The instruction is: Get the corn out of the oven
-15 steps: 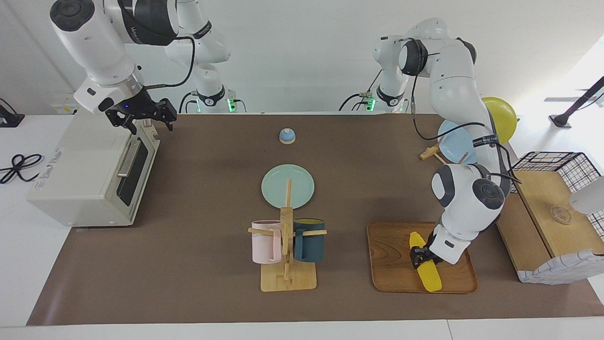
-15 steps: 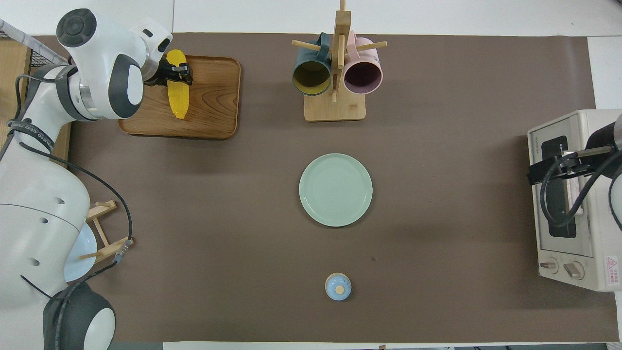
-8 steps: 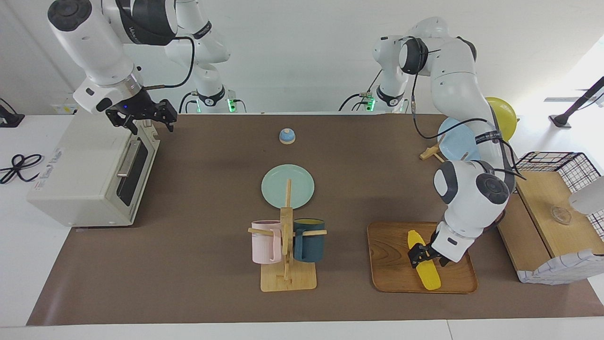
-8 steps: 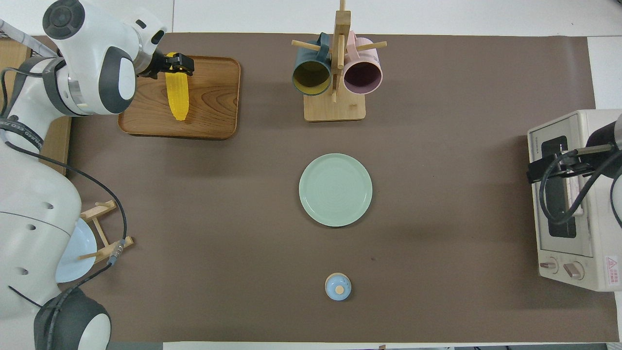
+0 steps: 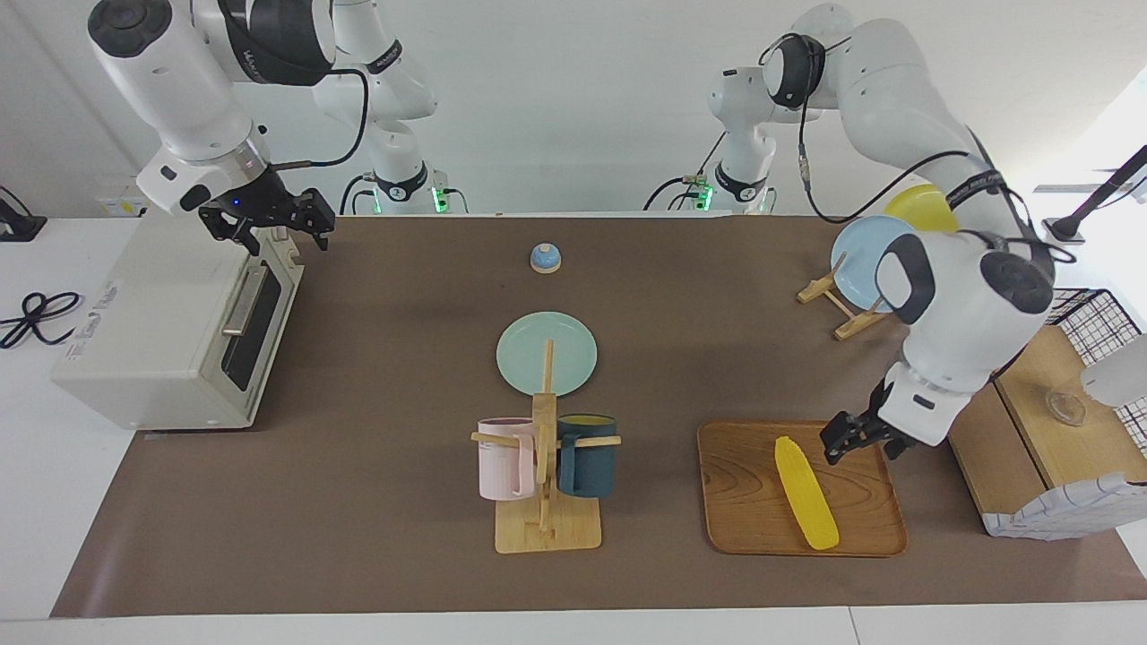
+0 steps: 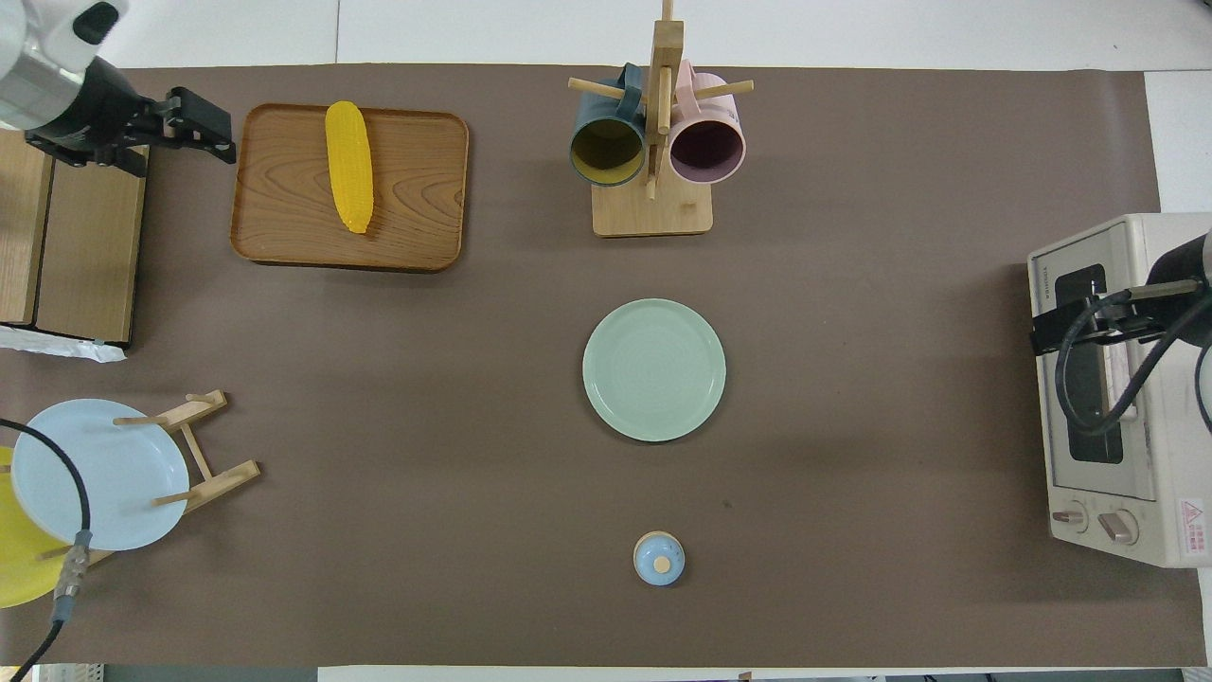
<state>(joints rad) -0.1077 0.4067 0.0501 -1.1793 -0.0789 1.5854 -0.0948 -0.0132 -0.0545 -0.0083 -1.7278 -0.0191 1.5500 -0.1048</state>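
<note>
The yellow corn [image 5: 805, 493] lies flat on the wooden tray [image 5: 744, 484] toward the left arm's end of the table; it also shows in the overhead view [image 6: 348, 166] on the tray [image 6: 417, 189]. My left gripper [image 5: 858, 438] [image 6: 210, 128] is open and empty, raised over the tray's edge beside the corn. The cream-white oven [image 5: 152, 331] stands at the right arm's end with its dark glass door shut [image 6: 1098, 244]. My right gripper [image 5: 269, 228] is open and hangs over the oven's top front edge [image 6: 1046, 336].
A pale green plate [image 5: 547, 352] lies mid-table, a mug rack [image 5: 545, 466] with a pink and a dark blue mug stands farther from the robots, and a small blue bell [image 5: 545, 258] sits nearer. A plate rack [image 5: 855, 324] and a wire-and-wood basket [image 5: 1057, 394] stand by the left arm.
My left gripper has let go of the corn, opened, and risen off toward the left arm's end. The corn stays on the tray. The right gripper has hardly moved.
</note>
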